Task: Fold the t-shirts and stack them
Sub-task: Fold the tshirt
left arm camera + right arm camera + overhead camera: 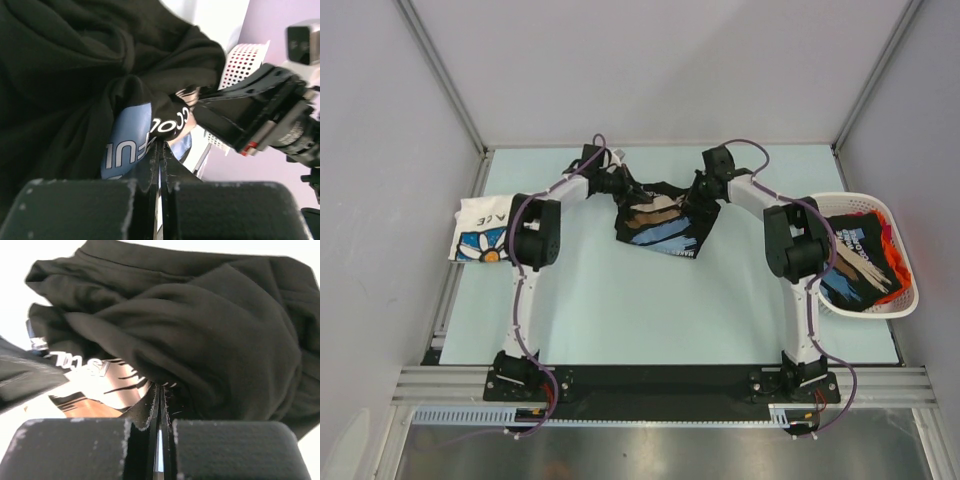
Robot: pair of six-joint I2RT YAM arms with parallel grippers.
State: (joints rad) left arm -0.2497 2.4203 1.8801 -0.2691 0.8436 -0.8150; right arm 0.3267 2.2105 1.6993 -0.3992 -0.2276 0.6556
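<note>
Top external: dark printed t-shirt [665, 228] strung between left end effector [626, 190] and right end effector [697, 193], both clenched on its upper edge; long axis runs left-right.

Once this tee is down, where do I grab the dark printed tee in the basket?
Take the dark printed tee by a fold near its middle, straight down from above: it lies crumpled atop the orange one, and the walls of the basket likely block a sideways approach.
</note>
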